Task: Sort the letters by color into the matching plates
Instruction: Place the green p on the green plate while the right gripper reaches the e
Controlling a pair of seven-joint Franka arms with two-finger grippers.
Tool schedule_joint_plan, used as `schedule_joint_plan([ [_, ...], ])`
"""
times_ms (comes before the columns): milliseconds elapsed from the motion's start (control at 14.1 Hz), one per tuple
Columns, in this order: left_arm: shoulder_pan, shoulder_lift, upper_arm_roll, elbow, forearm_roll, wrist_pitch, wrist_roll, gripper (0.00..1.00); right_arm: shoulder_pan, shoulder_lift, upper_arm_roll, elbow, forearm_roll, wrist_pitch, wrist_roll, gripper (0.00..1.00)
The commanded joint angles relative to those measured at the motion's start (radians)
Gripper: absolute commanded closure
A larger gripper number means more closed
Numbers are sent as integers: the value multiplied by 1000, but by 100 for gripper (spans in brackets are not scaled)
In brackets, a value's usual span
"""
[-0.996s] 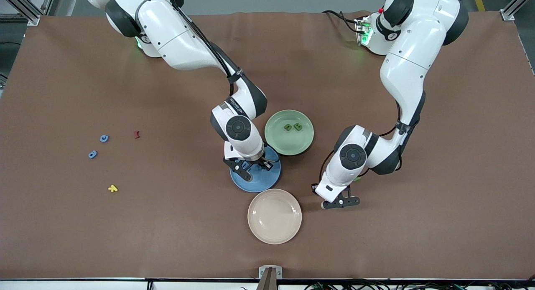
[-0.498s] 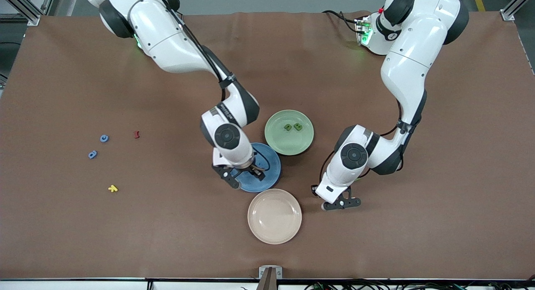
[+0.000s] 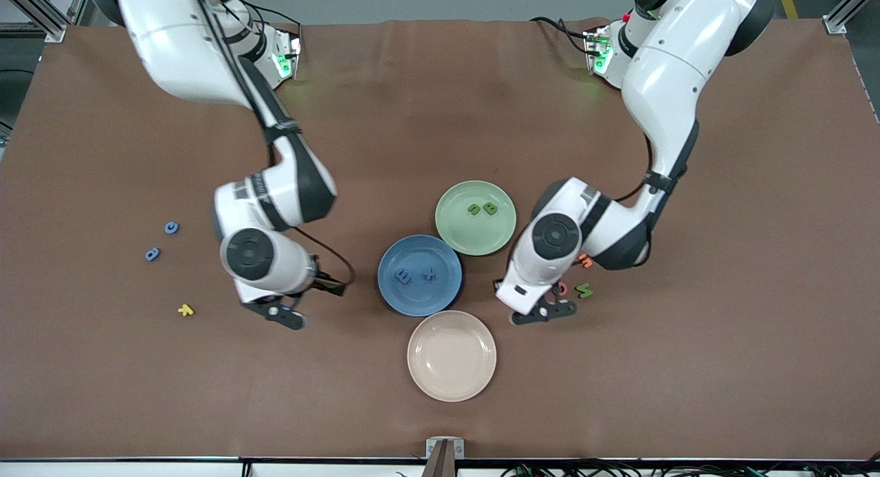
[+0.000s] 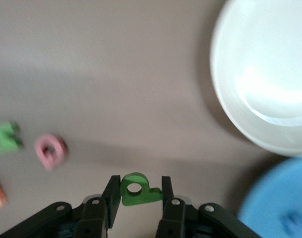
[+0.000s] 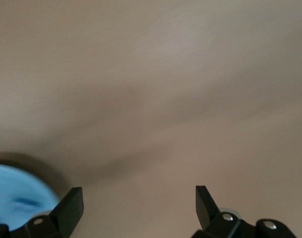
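Observation:
The blue plate (image 3: 440, 300) holds two blue letters (image 3: 403, 277). Beside it, farther from the front camera, the pale green plate (image 3: 474, 238) holds two green letters (image 3: 490, 208). My left gripper (image 3: 543, 313) hangs low over the table beside the cream plate, shut on a green letter (image 4: 138, 190). My right gripper (image 3: 278, 315) is open and empty over bare table, between the blue plate and the yellow letter (image 3: 185, 311). Two more blue letters (image 3: 172, 227) lie toward the right arm's end. A green letter (image 3: 584, 291), a pink one (image 3: 562, 289) and an orange one (image 3: 585, 260) lie by the left arm.
A cream plate (image 3: 452, 355) sits nearest the front camera, touching the blue plate's rim. In the left wrist view the cream plate (image 4: 265, 74) and the blue plate (image 4: 279, 203) lie to the right of the fingers. The right wrist view shows the blue plate's edge (image 5: 17, 196).
My right gripper opened over the blue plate, left a blue letter there and swung away toward the right arm's end. My left gripper shifted slightly with its green letter, uncovering the three letters beside it.

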Motion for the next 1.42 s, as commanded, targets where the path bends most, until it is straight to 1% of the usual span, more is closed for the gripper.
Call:
schedule_joint_plan([
  [0, 2, -18, -76, -19, 13, -37, -131, 72, -128, -218, 22, -300, -24, 86, -236, 0],
  [71, -6, -41, -96, -51, 19, -37, -171, 72, -183, -262, 22, -357, -24, 95, -350, 0],
  [142, -24, -62, -99, -92, 19, -39, -192, 72, -231, -293, 22, -402, -24, 107, -448, 0],
  [285, -47, -83, -102, -156, 19, -39, -218, 72, -324, -362, 20, -523, -34, 193, -672, 0],
  [427, -78, -83, -110, -186, 19, -39, -275, 72, -421, -385, 20, -609, -38, 276, -862, 0],
  [569, -107, -79, -108, -210, 19, -37, -327, 72, -515, -381, 20, -678, -38, 391, -1060, 0],
  [712, -129, -79, -108, -230, 19, -37, -334, 72, -599, -367, 20, -727, -38, 527, -1255, 0],
  [854, -141, -72, -108, -238, 19, -31, -340, 72, -657, -309, 20, -727, -38, 616, -1401, 0],
  [1067, -158, -67, -108, -243, 19, -23, -370, 72, -704, -217, 20, -726, -38, 748, -1536, 1],
  [1210, -163, -67, -108, -243, 21, -20, -370, 71, -724, -163, 22, -723, -38, 814, -1581, 3],
  [1281, -163, -67, -108, -243, 21, -20, -370, 69, -725, -143, 22, -720, -36, 836, -1581, 3],
  [1352, -161, -67, -108, -243, 21, -22, -369, 54, -728, -126, 22, -712, -36, 844, -1580, 3],
])
